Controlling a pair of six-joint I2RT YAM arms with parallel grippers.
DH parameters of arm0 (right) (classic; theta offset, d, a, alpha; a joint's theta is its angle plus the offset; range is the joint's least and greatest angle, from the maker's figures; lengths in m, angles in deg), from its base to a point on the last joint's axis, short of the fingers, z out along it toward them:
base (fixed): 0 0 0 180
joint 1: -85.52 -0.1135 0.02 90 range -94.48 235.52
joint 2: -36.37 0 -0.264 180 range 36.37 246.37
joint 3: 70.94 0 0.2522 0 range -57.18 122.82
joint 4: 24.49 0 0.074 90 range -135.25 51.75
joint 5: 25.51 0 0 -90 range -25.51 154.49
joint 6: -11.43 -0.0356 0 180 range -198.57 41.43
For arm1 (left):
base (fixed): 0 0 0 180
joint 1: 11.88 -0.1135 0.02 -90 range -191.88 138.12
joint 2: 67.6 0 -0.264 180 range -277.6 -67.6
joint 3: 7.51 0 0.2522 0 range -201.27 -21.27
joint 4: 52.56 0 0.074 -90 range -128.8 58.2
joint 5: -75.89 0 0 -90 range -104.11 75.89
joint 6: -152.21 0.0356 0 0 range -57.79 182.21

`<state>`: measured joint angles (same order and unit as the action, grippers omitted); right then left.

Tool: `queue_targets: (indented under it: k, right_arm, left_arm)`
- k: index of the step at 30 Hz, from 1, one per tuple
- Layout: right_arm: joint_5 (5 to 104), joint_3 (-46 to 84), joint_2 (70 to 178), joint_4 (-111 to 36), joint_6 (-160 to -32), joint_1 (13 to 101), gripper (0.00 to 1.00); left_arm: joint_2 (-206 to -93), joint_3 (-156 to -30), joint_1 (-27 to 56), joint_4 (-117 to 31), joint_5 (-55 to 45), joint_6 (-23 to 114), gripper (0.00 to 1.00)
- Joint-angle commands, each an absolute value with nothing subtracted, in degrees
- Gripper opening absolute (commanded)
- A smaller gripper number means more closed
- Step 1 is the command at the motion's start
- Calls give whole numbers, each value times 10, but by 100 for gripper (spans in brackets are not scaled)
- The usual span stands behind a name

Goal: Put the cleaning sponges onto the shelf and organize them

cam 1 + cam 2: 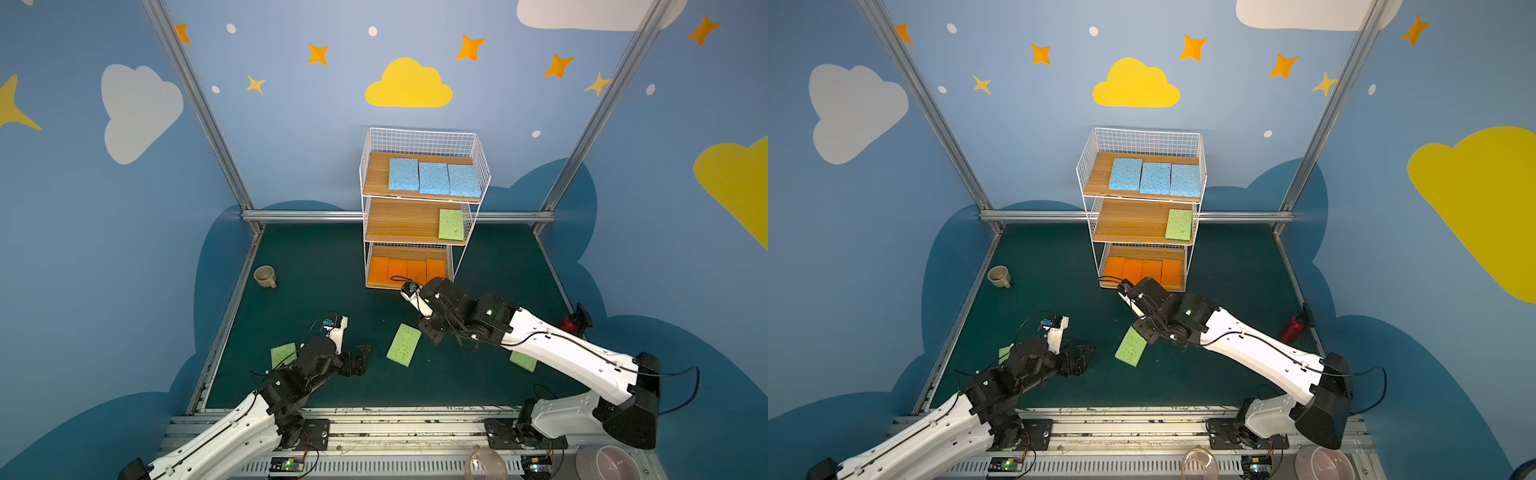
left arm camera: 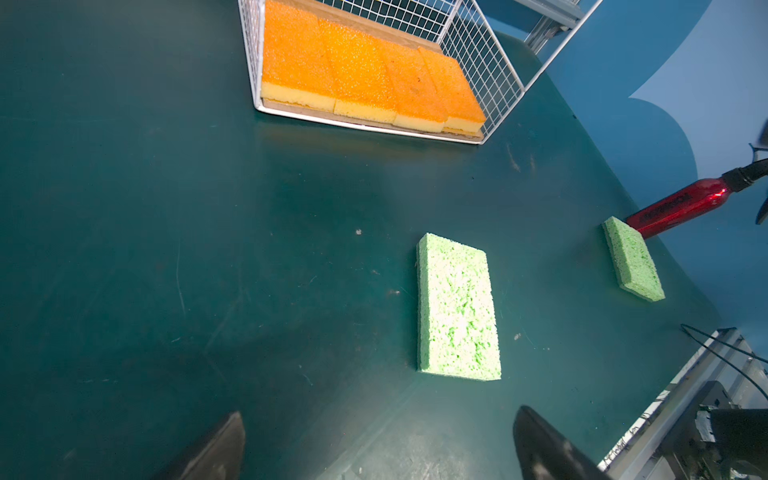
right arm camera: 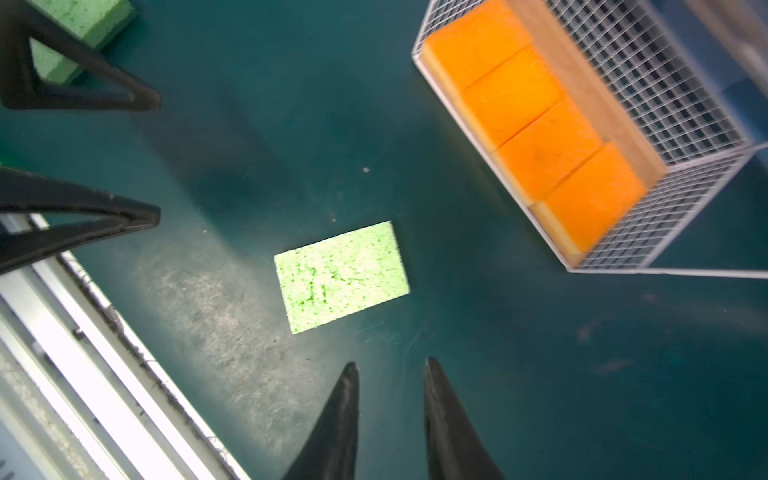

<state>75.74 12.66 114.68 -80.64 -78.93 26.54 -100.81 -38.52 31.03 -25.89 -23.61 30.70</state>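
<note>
Blue walls with painted clouds and stars close in a dark green worktop (image 1: 316, 257).

Top views: I see the shelf (image 1: 376, 176) at the back, well beyond both hands. Three blue sponges (image 1: 434, 178) sit side by side on its top board. One shelved green sponge (image 1: 451, 224) lies on the middle board, at the end on the right hand's side. Four orange sponges (image 1: 407, 270) fill the bottom board in a row. The right hand (image 1: 1145, 332) hangs in front of that board. The loose green sponge (image 1: 404, 345) lies just beside it, between it and the left hand (image 1: 360, 359). A second green sponge (image 1: 282, 353) is half hidden behind the left arm, and a third green sponge (image 1: 523, 360) lies under the right arm.

Left wrist: the left hand's fingers (image 2: 220, 440) are spread wide and hold nothing. The loose green sponge lies flat ahead of them, untouched. The third lies farther out, just beside a red bottle (image 2: 681, 205).

Right wrist (blurred): the right hand's fingers (image 3: 345, 407) stand a narrow gap apart with nothing between them. The loose green sponge lies just ahead of the tips, untouched.
</note>
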Motion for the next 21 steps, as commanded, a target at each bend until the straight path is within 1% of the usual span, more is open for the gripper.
queue_targets:
  k: [1,4,9,14,21]
  right_arm:
    - [670,97,1168,-768,-786,264,35]
    - [646,86,1196,-756,-849,263,37]
    - [617,72,1256,-707,-856,246,39]
    - [595,91,1315,-702,-853,225,40]
    - [616,91,1366,-702,-858,214,41]
  left_arm:
    - [-997,-391,301,-239,-261,300,100]
    - [-992,-378,270,-247,-230,280,100]
    - [-1008,-348,223,-283,-169,254,100]
    - [-1014,-326,213,-305,-154,241,100]
    - [-1009,-307,209,-315,-152,234,100]
